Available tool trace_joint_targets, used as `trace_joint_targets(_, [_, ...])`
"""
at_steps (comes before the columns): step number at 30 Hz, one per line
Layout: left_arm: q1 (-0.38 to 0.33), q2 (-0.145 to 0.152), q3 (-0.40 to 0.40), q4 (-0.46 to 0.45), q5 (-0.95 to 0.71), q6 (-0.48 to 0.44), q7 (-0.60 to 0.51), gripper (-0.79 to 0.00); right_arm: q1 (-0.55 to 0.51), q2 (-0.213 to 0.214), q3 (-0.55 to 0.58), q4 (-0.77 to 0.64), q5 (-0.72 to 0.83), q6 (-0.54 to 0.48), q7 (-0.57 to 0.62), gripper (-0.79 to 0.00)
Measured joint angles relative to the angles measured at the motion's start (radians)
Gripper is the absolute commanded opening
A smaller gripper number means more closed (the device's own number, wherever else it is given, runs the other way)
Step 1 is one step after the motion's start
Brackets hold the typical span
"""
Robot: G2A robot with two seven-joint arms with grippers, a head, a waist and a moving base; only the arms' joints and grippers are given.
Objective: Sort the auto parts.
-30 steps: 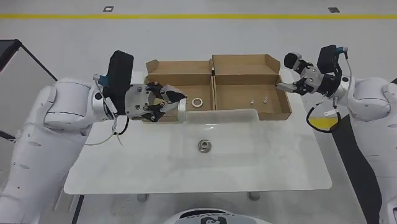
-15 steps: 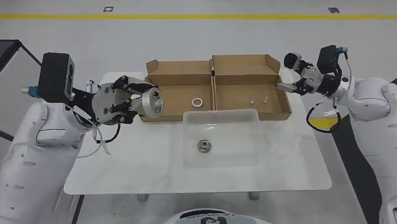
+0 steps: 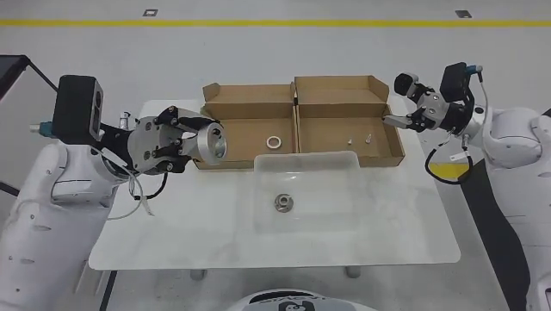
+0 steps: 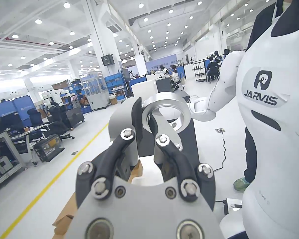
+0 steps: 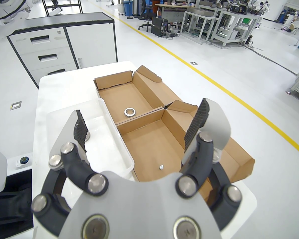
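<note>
My left gripper (image 3: 195, 143) hangs over the table's left end, just left of the left cardboard box (image 3: 245, 104), and is shut on a large silver metal ring (image 3: 212, 143). In the left wrist view one finger (image 4: 137, 116) presses outside the ring (image 4: 169, 105) wall and the other sits inside it. My right gripper (image 3: 411, 109) stands open and holds nothing beyond the right box (image 3: 340, 96); its own view shows it (image 5: 139, 119) above both boxes. A small silver ring (image 3: 274, 142) (image 5: 130, 112) lies in the left box. Small bolts (image 3: 368, 137) (image 5: 161, 167) lie in the right box.
A clear plastic tray (image 3: 344, 169) sits on the white table (image 3: 172, 225) in front of the boxes, with a flanged metal nut (image 3: 282, 201) in it. A grey cabinet (image 5: 64, 40) stands beyond the table's far end in the right wrist view.
My left gripper has drawn back to the left with the large ring, from beside the tray's corner to the box's left side, and turned. The right arm has not moved.
</note>
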Motion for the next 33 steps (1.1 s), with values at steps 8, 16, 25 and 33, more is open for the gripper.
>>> trace_joint_targets(8, [0.000, 0.000, 0.000, 0.000, 0.000, 0.000, 0.000, -0.785, 0.000, 0.000, 0.000, 0.000, 0.000, 0.000, 0.000, 0.000])
trace_joint_targets(16, [0.007, -0.003, 0.004, -0.006, -0.020, 0.013, 0.011, -0.785, 0.000, 0.000, 0.000, 0.000, 0.000, 0.000, 0.000, 0.000])
trace_joint_targets(25, [0.022, -0.018, 0.011, -0.031, -0.132, 0.000, 0.120, -0.785, 0.000, 0.000, 0.000, 0.000, 0.000, 0.000, 0.000, 0.000])
trace_joint_targets(33, [0.030, -0.034, 0.013, -0.047, -0.201, 0.000, 0.238, -0.785, 0.000, 0.000, 0.000, 0.000, 0.000, 0.000, 0.000, 0.000])
